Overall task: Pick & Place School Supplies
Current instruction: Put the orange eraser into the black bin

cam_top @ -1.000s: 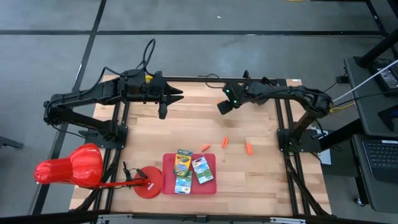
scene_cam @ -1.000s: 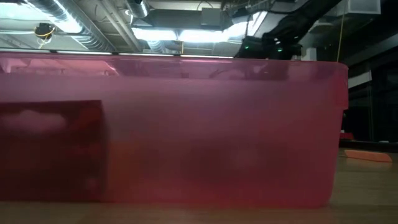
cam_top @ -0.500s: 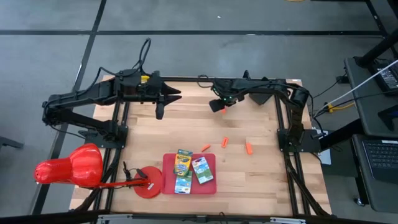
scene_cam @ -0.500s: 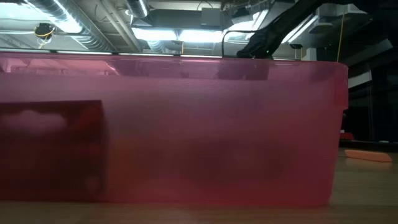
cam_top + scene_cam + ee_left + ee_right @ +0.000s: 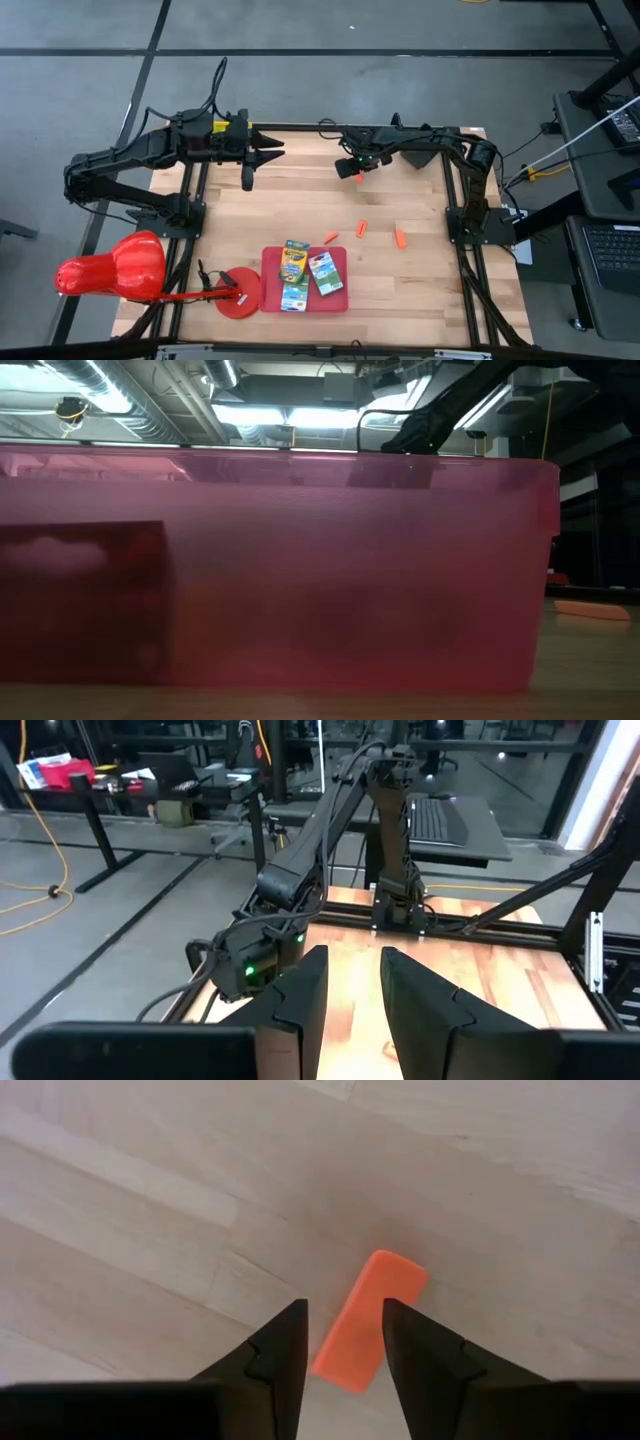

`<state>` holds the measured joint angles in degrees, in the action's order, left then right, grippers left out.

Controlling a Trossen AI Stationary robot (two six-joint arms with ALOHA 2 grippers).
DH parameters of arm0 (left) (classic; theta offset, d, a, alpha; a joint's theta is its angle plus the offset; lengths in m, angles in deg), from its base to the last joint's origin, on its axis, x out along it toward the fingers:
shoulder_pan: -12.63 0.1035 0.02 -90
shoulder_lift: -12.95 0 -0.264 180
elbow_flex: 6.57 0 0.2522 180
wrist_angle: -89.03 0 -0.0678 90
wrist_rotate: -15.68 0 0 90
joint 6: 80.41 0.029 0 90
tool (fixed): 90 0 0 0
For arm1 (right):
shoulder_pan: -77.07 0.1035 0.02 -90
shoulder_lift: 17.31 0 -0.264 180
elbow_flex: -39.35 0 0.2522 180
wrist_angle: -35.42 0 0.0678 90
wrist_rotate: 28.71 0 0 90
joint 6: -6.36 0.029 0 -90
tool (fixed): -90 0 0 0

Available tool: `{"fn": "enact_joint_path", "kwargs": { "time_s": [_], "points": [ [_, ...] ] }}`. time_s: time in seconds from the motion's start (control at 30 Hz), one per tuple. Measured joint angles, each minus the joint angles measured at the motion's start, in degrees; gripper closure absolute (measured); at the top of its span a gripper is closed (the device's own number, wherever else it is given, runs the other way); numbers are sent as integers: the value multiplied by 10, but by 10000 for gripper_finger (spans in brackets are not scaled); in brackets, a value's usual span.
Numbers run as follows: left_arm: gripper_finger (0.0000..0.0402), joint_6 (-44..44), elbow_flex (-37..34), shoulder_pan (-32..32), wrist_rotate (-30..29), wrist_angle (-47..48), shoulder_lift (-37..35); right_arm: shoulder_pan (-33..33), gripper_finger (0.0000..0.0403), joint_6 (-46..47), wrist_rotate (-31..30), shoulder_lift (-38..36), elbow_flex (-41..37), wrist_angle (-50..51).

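Currently the right gripper [image 5: 352, 170] is hovering over the far middle of the pale wooden table [image 5: 300, 205], its two dark fingers [image 5: 275, 1360] parted with a short flat orange stick [image 5: 367, 1320] lying between and just beyond the tips in the right wrist view. It is holding nothing; contact with the stick cannot be confirmed.

The left gripper [image 5: 262, 153] is waiting at the far left of the table, fingers slightly apart and empty.

One yellow-green crayon box [image 5: 292, 265] and two mostly white packs with green and blue are lying in the flat red rectangular tray [image 5: 336, 299] near the front edge. Three more short orange sticks [image 5: 362, 229] are lying loose between tray and right arm.

Judgement: the step in hand is grasping the stick. To do it well, the wrist should be centring the stick in the gap, descending squarely, then closing across its narrow width.
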<state>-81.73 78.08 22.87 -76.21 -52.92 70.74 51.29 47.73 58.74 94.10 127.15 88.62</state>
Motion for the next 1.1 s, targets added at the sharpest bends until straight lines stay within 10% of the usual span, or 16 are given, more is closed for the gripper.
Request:
{"fn": "enact_joint_path", "kwargs": {
  "time_s": [1.1],
  "points": [
    [310, -5, 0, 0, 0, 13, -15, 10, 270, 9, 11, -8, -67, -39]
  ]
}}
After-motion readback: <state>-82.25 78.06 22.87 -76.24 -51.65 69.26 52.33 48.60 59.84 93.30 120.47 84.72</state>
